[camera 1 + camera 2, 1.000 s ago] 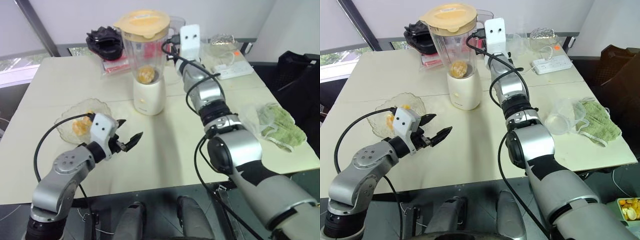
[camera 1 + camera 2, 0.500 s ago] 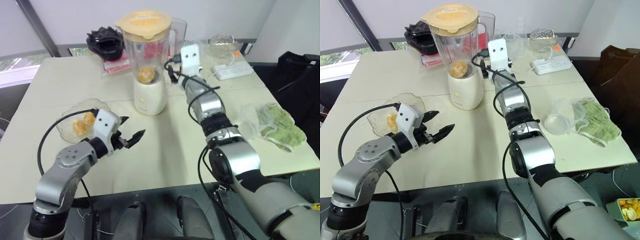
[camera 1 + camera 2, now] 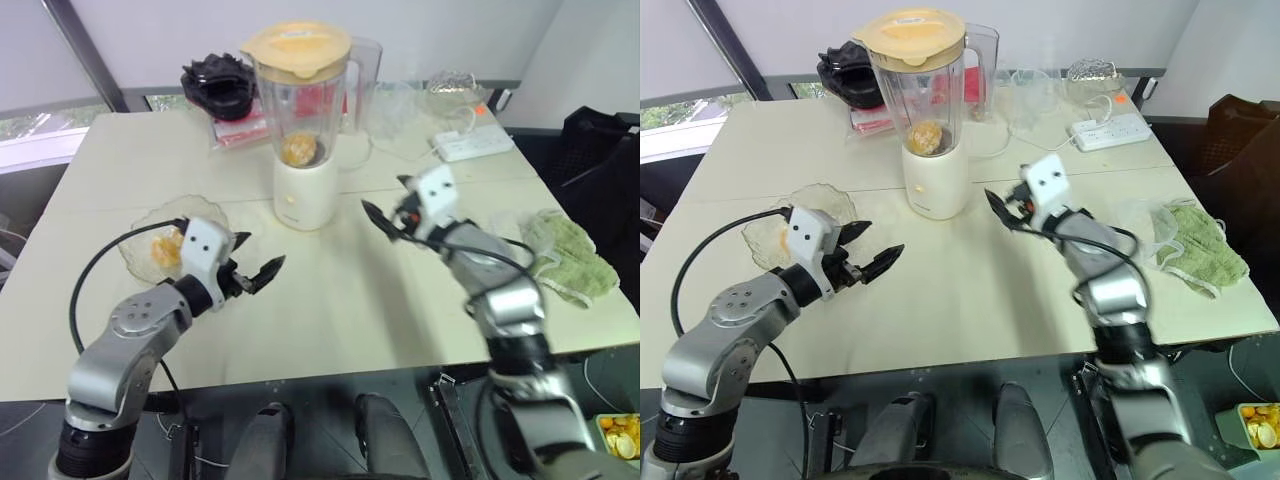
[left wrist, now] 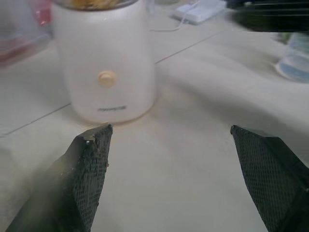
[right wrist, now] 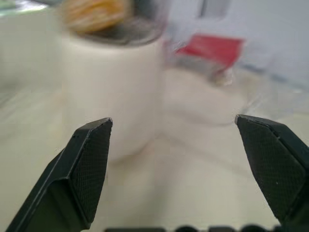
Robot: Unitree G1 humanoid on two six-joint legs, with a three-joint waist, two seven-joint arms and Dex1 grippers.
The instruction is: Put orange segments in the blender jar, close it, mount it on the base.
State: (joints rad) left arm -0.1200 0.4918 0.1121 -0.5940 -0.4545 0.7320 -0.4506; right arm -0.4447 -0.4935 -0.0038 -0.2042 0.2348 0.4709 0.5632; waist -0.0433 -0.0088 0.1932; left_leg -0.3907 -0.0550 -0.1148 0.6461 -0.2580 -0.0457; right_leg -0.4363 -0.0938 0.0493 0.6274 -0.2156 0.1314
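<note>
Left eye view: The blender jar (image 3: 303,100) stood mounted on the cream base (image 3: 304,192) at the table's (image 3: 330,300) far middle, its cream lid (image 3: 297,48) on top and orange segments (image 3: 298,150) lying at its bottom. The right gripper (image 3: 385,217), up beside the jar's handle a second earlier, had drawn back and sunk to hover over the table, apart from the base, its fingers spread and empty.

Right eye view: The left gripper (image 3: 872,252) hung open and empty just beside the cut-glass bowl (image 3: 768,225), in much the same place as a second before. A few orange pieces remained in that bowl. A power strip (image 3: 1108,130) and a green cloth (image 3: 1200,250) lay on the robot's right.

Left wrist view: Two wide-apart black fingers (image 4: 89,169) framed the base with its round knob; nothing sat between them.

Right wrist view: Two spread fingers (image 5: 87,164) framed the blurred base, fruit above it.

Meaning for the task: Jar filled, closed and seated; with the right arm backed off, the job looked finished.
</note>
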